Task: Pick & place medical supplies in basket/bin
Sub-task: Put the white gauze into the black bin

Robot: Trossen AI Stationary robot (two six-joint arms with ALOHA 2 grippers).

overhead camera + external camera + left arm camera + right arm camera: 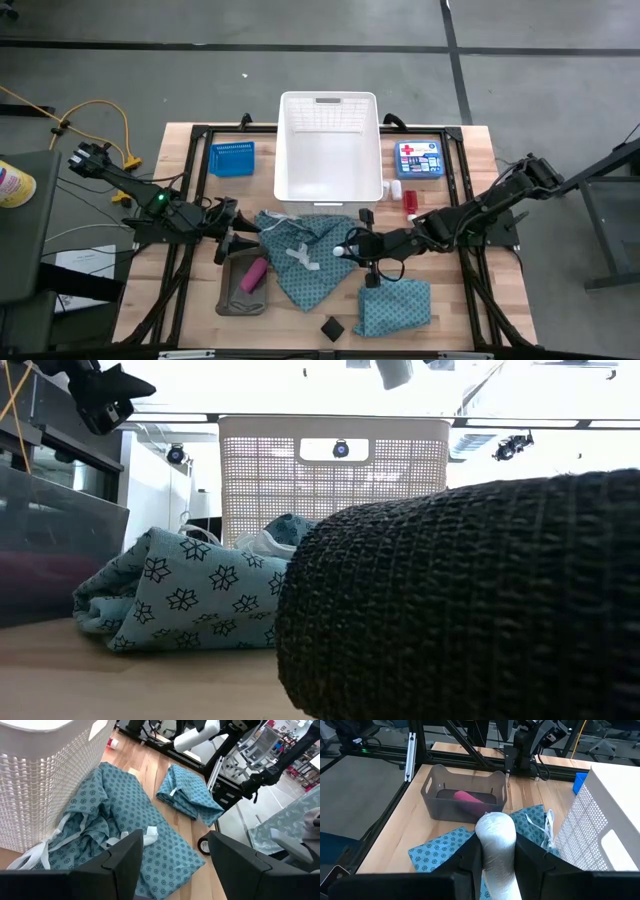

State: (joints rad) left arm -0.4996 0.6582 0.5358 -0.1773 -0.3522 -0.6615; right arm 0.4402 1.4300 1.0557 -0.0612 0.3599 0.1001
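One pink cylinder (pixel 253 275) lies binned lower left; right pincer (pixel 350 250) grips a white roll (pixel 496 840), left pincer (pixel 243 236) gapes empty, cloths (pixel 300 255) remain.

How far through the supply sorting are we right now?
Done: the pink cylinder lies in the grey tray.
In hand: the right end effector is shut on a white roll above the large teal cloth; the left end effector is open over that cloth.
Left: both cloths, including the folded one, the black block and the red-and-white pieces. The white basket looks empty.
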